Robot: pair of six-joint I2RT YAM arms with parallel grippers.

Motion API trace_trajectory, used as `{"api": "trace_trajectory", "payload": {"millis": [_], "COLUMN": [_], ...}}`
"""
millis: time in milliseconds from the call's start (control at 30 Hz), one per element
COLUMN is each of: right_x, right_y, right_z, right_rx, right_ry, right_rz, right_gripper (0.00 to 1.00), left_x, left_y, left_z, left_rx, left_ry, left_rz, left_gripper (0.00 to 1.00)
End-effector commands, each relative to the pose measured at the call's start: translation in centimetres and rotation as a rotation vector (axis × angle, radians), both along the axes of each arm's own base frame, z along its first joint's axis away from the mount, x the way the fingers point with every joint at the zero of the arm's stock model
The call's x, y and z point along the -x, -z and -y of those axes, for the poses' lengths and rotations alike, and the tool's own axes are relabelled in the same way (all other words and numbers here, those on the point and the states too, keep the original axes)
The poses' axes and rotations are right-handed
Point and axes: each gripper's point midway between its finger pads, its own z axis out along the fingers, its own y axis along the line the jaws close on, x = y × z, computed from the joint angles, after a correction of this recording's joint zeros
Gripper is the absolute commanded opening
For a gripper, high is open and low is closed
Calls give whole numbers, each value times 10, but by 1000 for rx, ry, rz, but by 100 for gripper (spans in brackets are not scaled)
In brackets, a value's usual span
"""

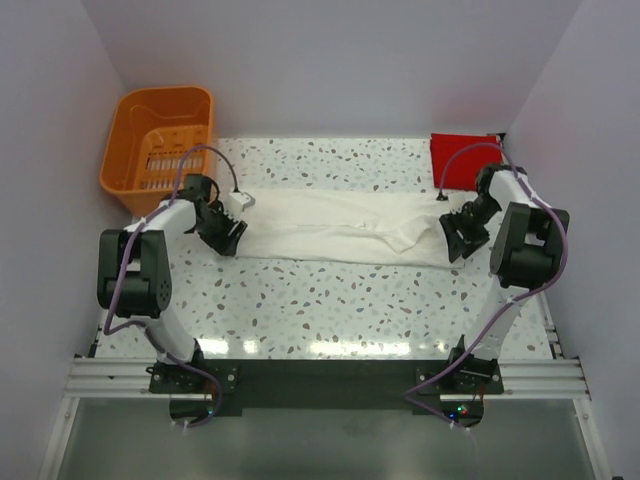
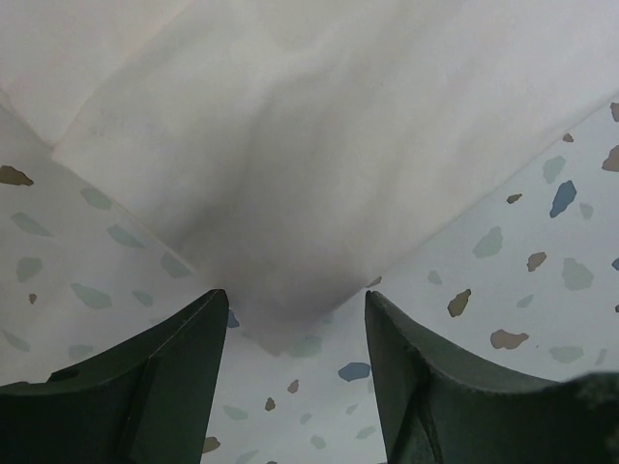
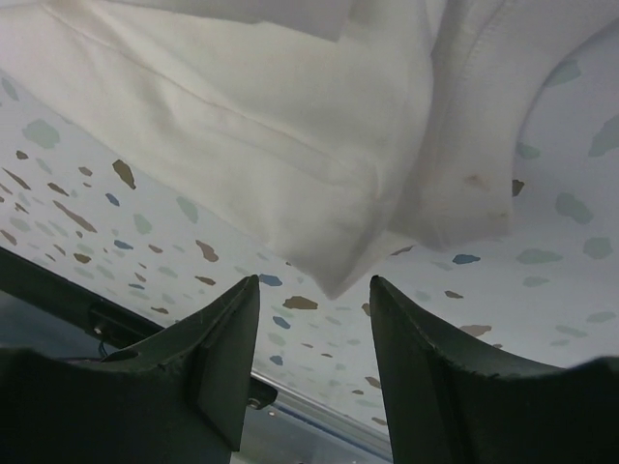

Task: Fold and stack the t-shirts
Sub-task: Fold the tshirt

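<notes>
Two claws, the left claw (image 1: pixel 228 235) and the right claw (image 1: pixel 460 240), hang spread and empty at either end of the cream shirt (image 1: pixel 340 228), stretched across the middle of the bench (image 1: pixel 330 310). Farther back, the red shirt (image 1: pixel 462 160) lies folded in the far right corner; an orange basket (image 1: pixel 160 140) stands at the far left corner.

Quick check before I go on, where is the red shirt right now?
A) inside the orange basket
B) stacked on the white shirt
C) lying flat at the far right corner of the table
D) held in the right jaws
C: the red shirt lies as a flat square at the table's far right corner, apart from the white shirt spread across the middle and from the basket at the far left.
</notes>
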Motion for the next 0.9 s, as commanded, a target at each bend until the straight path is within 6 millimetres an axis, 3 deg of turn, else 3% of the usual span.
{"api": "trace_trajectory", "payload": {"millis": [0, 133, 267, 333, 500, 567, 633, 733, 867], "right_x": [-7, -4, -4, -5, -4, -4, -3, 1, 14], "right_y": [-4, 3, 5, 6, 11, 12, 11, 6, -1], "right_z": [3, 2, 3, 3, 5, 8, 11, 14, 15], "right_rx": [10, 4, 4, 1, 6, 27, 44, 63, 79], "right_ry": [46, 61, 69, 74, 71, 70, 66, 48, 25], "right_rz": [58, 43, 37, 41, 28, 30, 29, 36, 25], "right_gripper": [52, 48, 37, 33, 7, 0, 0, 0, 0], "left_x": [-6, -3, -1, 0, 6, 9, 14, 23, 44], "left_y": [-1, 4, 7, 11, 22, 25, 26, 26, 21], "left_z": [-7, -9, -11, -21, -26, -28, -29, -28, -27], "left_rx": [-6, -17, -26, -32, -51, -53, -53, -53, -55], "left_ry": [-79, -89, -99, -129, -141, -145, -133, -100, -36], "left_rz": [-10, -37, -50, -63, -99, -113, -126, -140, -158], "left_gripper": [63, 59, 55, 53, 35, 20, 9, 0, 0]}}
